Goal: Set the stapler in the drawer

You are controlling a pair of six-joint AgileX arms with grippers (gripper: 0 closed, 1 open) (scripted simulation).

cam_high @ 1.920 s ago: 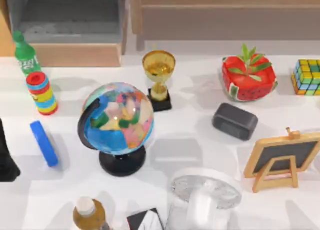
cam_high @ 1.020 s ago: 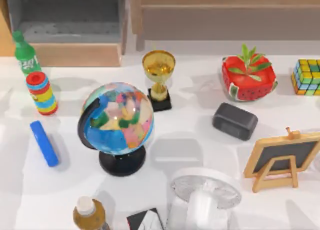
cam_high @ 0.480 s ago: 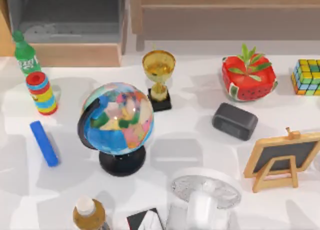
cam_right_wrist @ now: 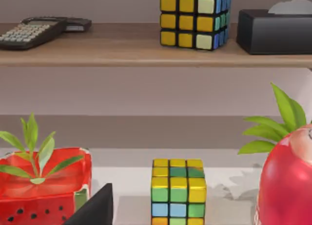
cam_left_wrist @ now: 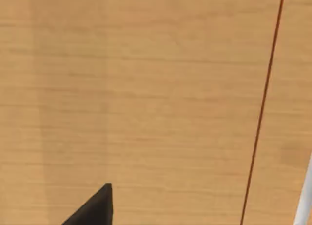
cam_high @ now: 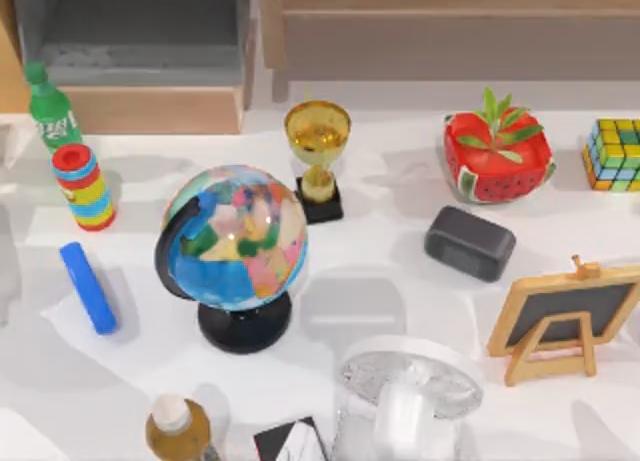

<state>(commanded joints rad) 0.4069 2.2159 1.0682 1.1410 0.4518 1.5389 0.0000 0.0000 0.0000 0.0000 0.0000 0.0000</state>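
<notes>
Stapler (cam_high: 88, 287) lies flat near the table's (cam_high: 380, 281) left edge, same spot as before; left arm has pulled away since. Drawer (cam_high: 140, 109) open at back-left corner, nothing placed yet. Cannot tell either gripper's finger state.

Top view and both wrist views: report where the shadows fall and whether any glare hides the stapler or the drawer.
Top view: soft grey shadows lie on the white table beside the globe and the stapler; no glare covers the stapler or the drawer. Left wrist view: evenly lit tan wood, with a faint darker band. Right wrist view: a soft shadow lies under the cube.
</notes>
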